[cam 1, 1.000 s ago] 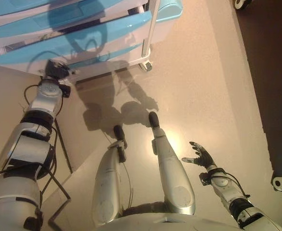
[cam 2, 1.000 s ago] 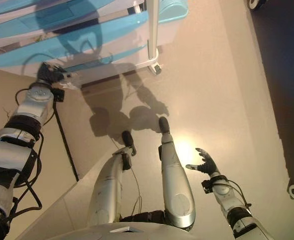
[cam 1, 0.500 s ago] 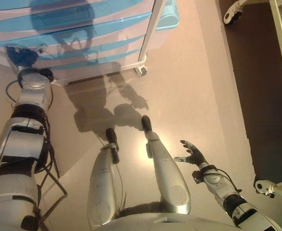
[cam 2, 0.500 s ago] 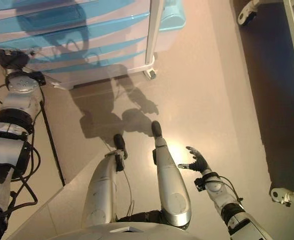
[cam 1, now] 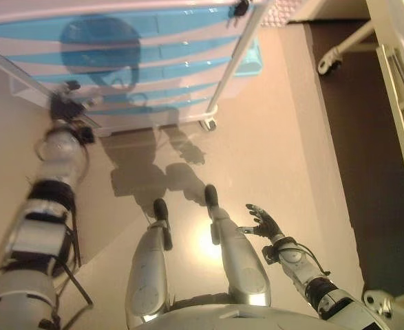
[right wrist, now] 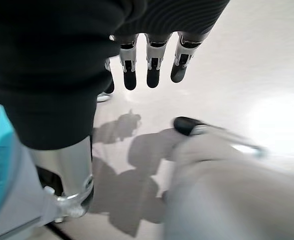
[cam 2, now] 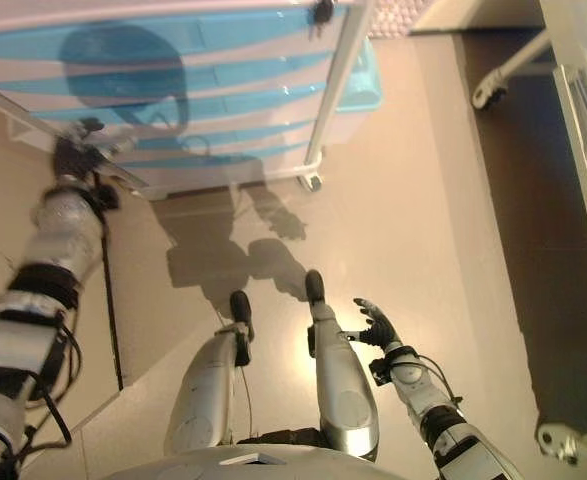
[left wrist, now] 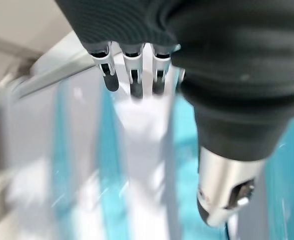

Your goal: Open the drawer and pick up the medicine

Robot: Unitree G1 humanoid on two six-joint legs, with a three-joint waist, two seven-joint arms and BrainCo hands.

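Observation:
A white cart of blue-fronted drawers (cam 1: 160,51) stands on the floor ahead, and all its drawers look shut. My left hand (cam 1: 64,108) is at the cart's lower left corner, close to the lowest drawer fronts. In the left wrist view its fingers (left wrist: 131,75) are straight and hold nothing, with blurred white and blue drawer fronts just past them. Whether they touch the cart I cannot tell. My right hand (cam 1: 262,221) hangs low at my right side, away from the cart, fingers (right wrist: 154,65) spread over bare floor. No medicine shows in any view.
A light blue bin (cam 1: 251,58) hangs on the cart's right side, above a caster (cam 1: 206,124). At the right, on a dark floor strip, are a white wheeled frame (cam 1: 325,65) and a white rail (cam 1: 394,82). A beige floor lies between me and the cart.
The whole picture has shifted, so more of the cart's front shows. My left hand stays by the cart's lower left corner. The right hand keeps its spread pose.

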